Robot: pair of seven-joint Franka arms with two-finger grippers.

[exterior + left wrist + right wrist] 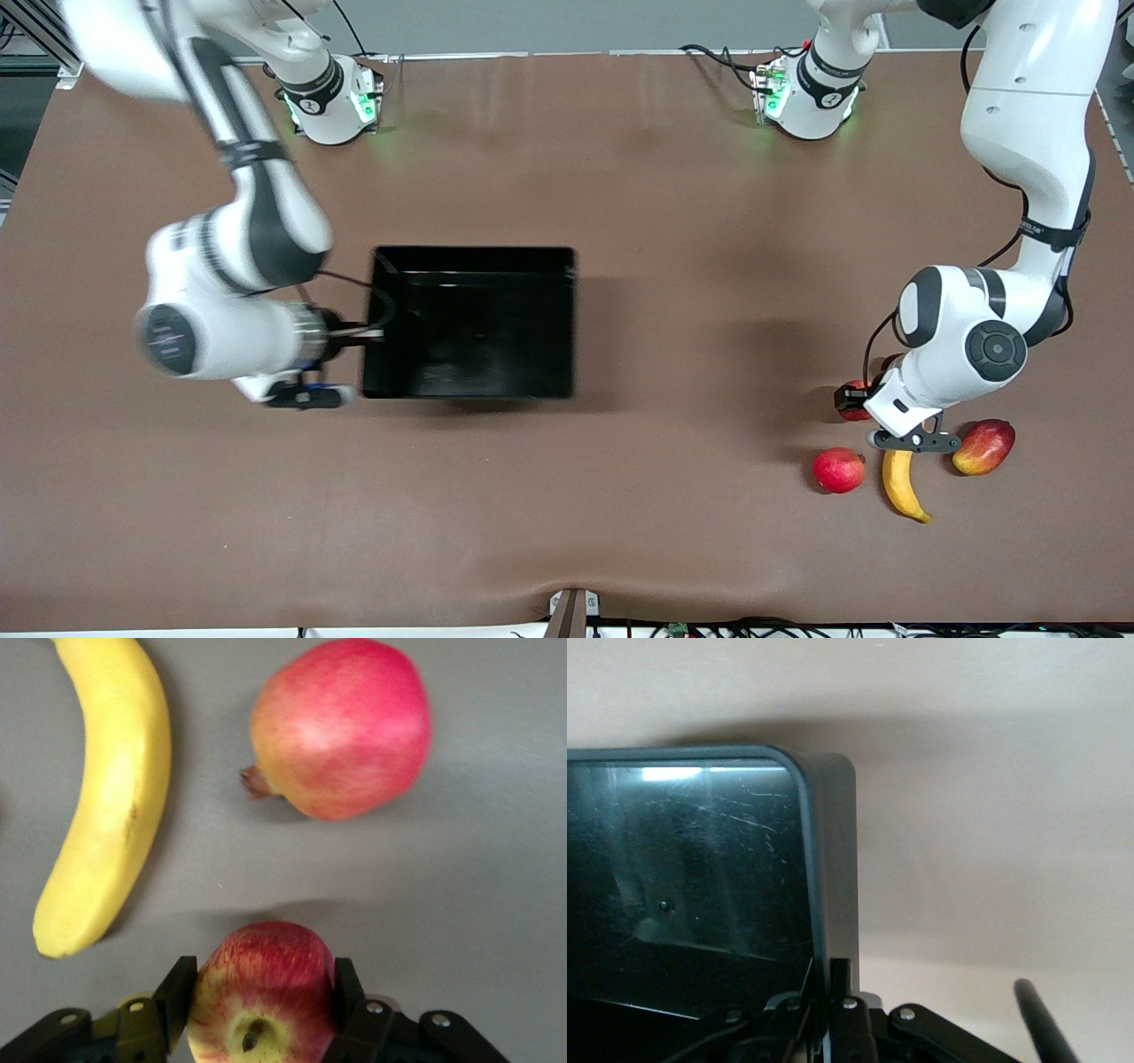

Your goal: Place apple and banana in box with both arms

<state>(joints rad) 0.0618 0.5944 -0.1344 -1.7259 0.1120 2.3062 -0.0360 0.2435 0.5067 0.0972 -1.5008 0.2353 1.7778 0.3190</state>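
The apple [261,992], red with pale yellow streaks, sits between the fingers of my left gripper [262,973], which is shut on its two sides. From the front, the apple [856,410] shows only partly under that gripper [849,399], at the left arm's end of the table. The yellow banana [902,483] [111,788] lies on the table nearer to the front camera than the apple. The black box [474,252] stands mid-table, toward the right arm's end. My right gripper [368,335] [833,970] is shut on the box's side wall [833,859].
A pinkish-red round fruit [838,470] [341,726] lies beside the banana. A red-yellow mango [983,447] lies on the banana's other flank. The brown table [691,266] stretches between the box and the fruits.
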